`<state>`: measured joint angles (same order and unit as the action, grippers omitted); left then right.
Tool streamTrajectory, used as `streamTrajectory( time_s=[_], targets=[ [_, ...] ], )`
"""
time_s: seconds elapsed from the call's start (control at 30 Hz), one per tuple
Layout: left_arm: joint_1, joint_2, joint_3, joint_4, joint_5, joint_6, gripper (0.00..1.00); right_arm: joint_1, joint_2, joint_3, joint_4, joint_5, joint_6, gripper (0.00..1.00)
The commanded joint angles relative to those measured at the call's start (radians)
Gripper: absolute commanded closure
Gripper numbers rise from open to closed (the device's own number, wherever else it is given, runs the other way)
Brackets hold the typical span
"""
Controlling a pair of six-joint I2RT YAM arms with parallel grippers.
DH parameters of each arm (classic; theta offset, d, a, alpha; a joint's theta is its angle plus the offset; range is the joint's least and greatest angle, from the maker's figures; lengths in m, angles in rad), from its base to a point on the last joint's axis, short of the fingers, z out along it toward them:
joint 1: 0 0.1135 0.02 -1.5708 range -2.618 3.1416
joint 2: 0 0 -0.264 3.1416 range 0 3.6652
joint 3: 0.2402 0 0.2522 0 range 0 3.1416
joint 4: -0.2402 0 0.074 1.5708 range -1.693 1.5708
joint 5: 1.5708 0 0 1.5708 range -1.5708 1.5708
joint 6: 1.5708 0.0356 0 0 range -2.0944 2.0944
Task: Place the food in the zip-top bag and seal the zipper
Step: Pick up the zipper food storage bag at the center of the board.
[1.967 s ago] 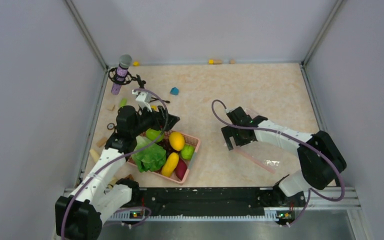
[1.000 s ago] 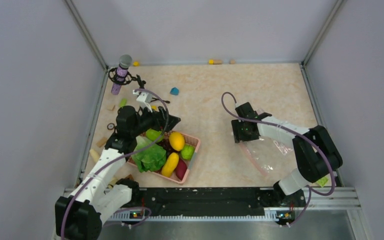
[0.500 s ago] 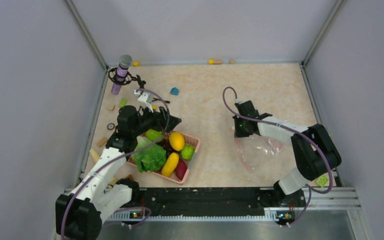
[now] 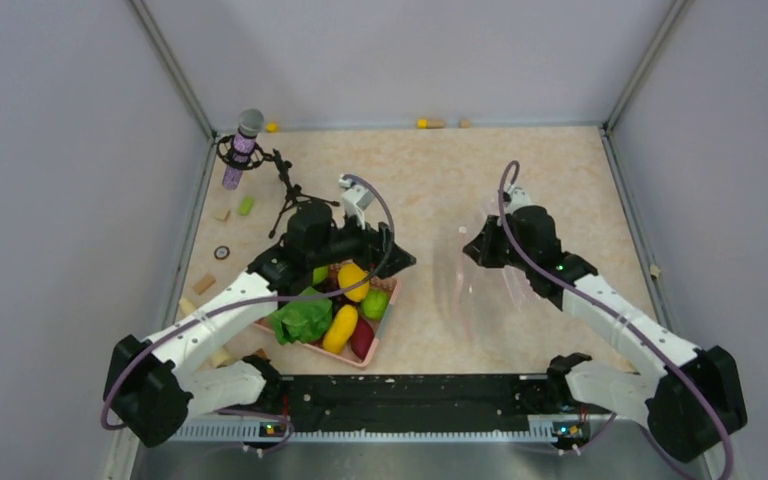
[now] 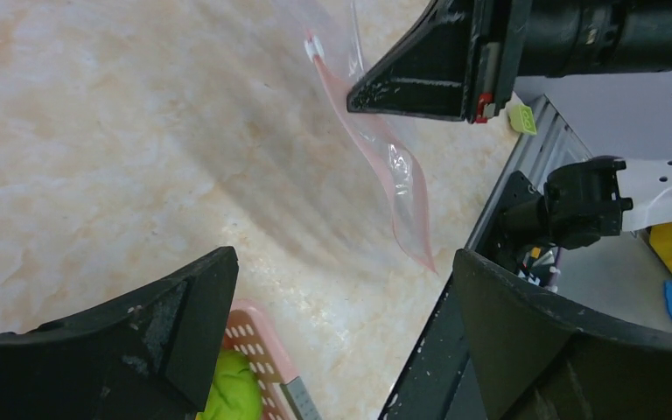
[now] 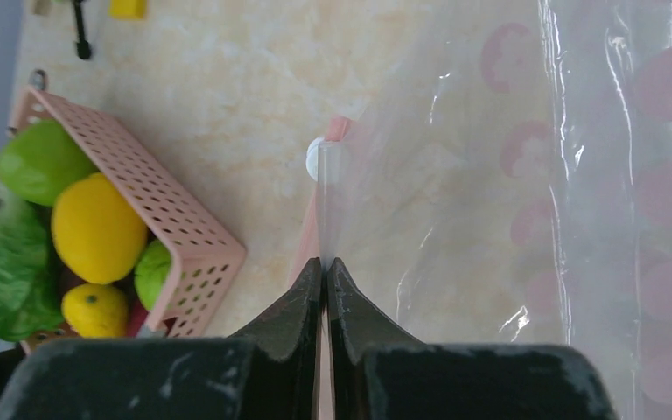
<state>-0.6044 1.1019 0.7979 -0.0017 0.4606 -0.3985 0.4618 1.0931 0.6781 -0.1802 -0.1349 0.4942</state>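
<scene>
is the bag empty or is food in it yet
Empty: only tabletop shows through the zip-top bag; the lemon and lettuce sit in the pink basket.

Two YAM arms, matching build.
Left arm [image 4: 210, 312] and right arm [image 4: 620, 318]: white links, black joint housings, black bases at 7 and 5 o'clock, purple cable [image 4: 501, 190] looped outside each, scuffed matte-black fingers [image 5: 166, 324].

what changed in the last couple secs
The right claw, shut on the zip-top bag near its zipper, raised it from lying flat. The left claw, open, swung right past the basket toward the bag. The food stayed in the basket.
</scene>
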Motion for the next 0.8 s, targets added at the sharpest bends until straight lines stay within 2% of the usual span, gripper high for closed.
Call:
streamTrajectory(
  time_s=[0.0,0.2,0.33,0.53,0.63,0.67,0.77],
  targets=[
    [-0.083,0.079,0.065,0.026,-0.028,-0.015,0.02,0.002,-0.118,-0.016,0.083,-0.015,0.085,0.99],
    [-0.186,0.235,0.136,0.059,0.043,-0.032,0.02,0.002,-0.179,-0.013,0.092,-0.014,0.137,1.0],
    [-0.218,0.338,0.213,0.018,0.044,-0.023,0.12,0.002,-0.188,-0.014,0.105,-0.033,0.17,1.0],
    [-0.233,0.414,0.268,0.043,0.044,-0.026,0.21,0.002,-0.189,-0.02,0.114,-0.051,0.201,1.0],
    [-0.235,0.451,0.294,0.033,0.049,-0.023,0.43,0.002,-0.198,-0.028,0.126,-0.059,0.209,1.0],
    [-0.236,0.46,0.298,0.031,0.055,-0.024,0.54,0.002,-0.2,-0.027,0.125,-0.061,0.207,1.0],
    [-0.238,0.474,0.304,0.052,0.072,-0.036,0.69,0.002,-0.2,-0.031,0.129,-0.075,0.204,1.0]
  ],
)
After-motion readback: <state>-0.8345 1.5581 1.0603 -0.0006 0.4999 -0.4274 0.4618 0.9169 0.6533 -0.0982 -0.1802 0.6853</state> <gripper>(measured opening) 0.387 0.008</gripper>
